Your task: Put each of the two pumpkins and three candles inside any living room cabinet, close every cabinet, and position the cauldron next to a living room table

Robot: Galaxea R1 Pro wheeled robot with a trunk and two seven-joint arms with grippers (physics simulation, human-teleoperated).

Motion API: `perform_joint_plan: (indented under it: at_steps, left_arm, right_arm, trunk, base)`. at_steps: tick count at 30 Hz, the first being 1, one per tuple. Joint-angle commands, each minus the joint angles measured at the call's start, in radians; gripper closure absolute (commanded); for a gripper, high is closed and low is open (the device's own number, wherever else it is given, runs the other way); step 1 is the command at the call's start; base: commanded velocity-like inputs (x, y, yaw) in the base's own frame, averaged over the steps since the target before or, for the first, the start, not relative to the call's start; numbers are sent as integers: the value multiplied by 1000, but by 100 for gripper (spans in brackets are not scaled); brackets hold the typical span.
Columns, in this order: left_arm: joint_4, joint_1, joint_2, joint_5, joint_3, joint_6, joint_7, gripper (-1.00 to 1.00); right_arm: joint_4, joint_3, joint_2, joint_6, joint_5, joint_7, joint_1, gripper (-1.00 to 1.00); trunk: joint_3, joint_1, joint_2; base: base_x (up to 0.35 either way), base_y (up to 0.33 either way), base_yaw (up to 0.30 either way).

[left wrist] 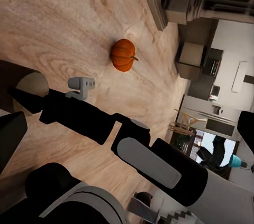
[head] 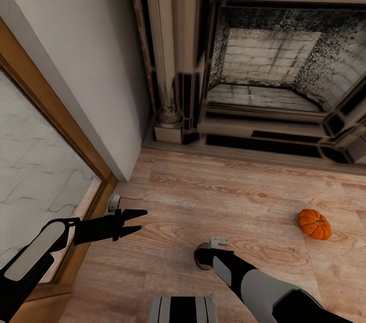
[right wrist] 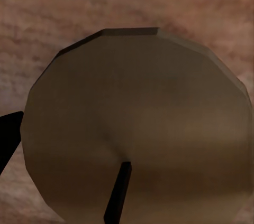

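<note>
Right pincer point(head: 204, 258) lowered over a candle point(right wrist: 137, 134) on the floor point(head: 213, 196).
Its grip state cannot be told. Left pincer point(head: 136, 222) held open, empty, near left. Pumpkin point(head: 314, 224) seen on floor at right, before the fireplace point(head: 264, 68).

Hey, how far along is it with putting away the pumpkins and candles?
Nothing looks done yet. One pumpkin sits loose on the wood floor before the fireplace. In hand: the right gripper is down over a candle, seen end-on; grasp can't be confirmed. The left gripper is open and empty. Left: stowing items, closing cabinets, placing the cauldron.
</note>
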Motion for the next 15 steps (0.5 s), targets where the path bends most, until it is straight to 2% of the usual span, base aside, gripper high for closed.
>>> perform_joint_plan:
  at_steps: [1,2,15]
  left_arm:
    - [0,-1,1,-8,-1,1,-10,-100]
    - [0,-1,1,-8,-1,0,-10,-100]
    - [0,-1,1,-8,-1,-1,-10,-100]
  right_arm:
    - [-2,8,0,5,-7,-7,0,-100]
    - [-2,8,0,5,-7,-7,0,100]
    - [-2,8,0,1,-7,-6,1,100]
  trunk:
    - [-1,0,0]
    - [-1,0,0]
    - [-1,0,0]
  base:
    - [0,0,0]
    - [0,0,0]
    - [0,0,0]
